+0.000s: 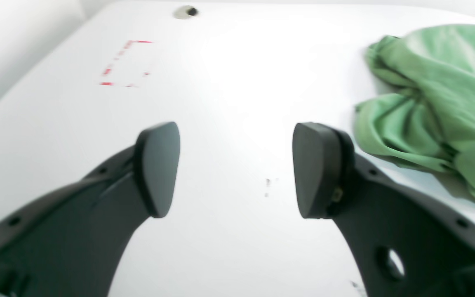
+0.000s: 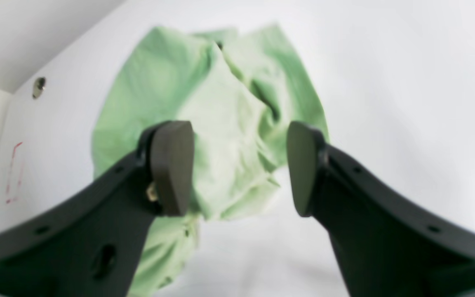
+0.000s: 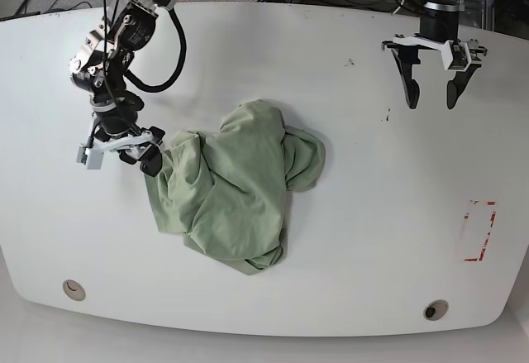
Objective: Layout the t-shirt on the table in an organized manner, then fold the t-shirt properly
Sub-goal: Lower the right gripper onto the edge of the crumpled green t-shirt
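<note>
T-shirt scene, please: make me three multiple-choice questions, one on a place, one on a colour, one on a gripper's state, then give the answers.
1. In the base view, the red rectangular marking is on which side of the T-shirt?
A) Left
B) Right
C) Underneath it

2. What colour is the T-shirt?
A) Green
B) Orange
C) Black

3. How is the left gripper?
A) Shut on the T-shirt
B) Shut on nothing
C) Open and empty

Answers:
1. B: the red rectangular marking lies on the table, right of the T-shirt.
2. A: all three views show green fabric.
3. C: the left gripper has its fingers wide apart, with only bare tabletop seen between them.
</note>
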`<state>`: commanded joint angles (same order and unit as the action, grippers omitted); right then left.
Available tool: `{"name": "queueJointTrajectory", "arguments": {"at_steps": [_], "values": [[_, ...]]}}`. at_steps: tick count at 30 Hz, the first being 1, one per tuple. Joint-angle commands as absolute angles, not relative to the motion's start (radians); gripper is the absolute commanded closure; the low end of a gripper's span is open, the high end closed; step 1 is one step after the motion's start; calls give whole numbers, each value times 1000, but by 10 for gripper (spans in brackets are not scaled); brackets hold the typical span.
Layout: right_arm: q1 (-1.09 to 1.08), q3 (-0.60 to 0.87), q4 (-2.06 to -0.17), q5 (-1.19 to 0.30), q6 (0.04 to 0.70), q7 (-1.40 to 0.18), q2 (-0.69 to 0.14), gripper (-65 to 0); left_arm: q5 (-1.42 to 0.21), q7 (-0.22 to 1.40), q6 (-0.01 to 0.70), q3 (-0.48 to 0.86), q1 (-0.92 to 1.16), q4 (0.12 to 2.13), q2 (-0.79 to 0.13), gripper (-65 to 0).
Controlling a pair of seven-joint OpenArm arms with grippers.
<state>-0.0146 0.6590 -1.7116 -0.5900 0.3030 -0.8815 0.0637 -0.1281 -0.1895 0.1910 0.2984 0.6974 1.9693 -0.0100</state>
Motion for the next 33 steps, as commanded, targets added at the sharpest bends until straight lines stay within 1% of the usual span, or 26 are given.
{"name": "queueJointTrajectory", "arguments": {"at_steps": [4,11,15,23,33], "values": [[-38,687,-1630,-624,302,-881,35,-346,-128,-189,191,298,685,1968,-10,-407],[-65,690,-1475,-693,302,-883,-2,-344,-127,-189,191,298,684,1966,-10,-407],[-82,688,-1419,-727,297,-883,-5,-344,-127,-189,191,298,682,1966,-10,-407],[-117,684,-1357,-728,297,-883,-5,-344,-127,-189,191,295,682,1965,-39,-407],[-188,684,-1253,-728,300,-881,-5,-342,-127,-189,191,297,684,1963,-39,-407]]}}
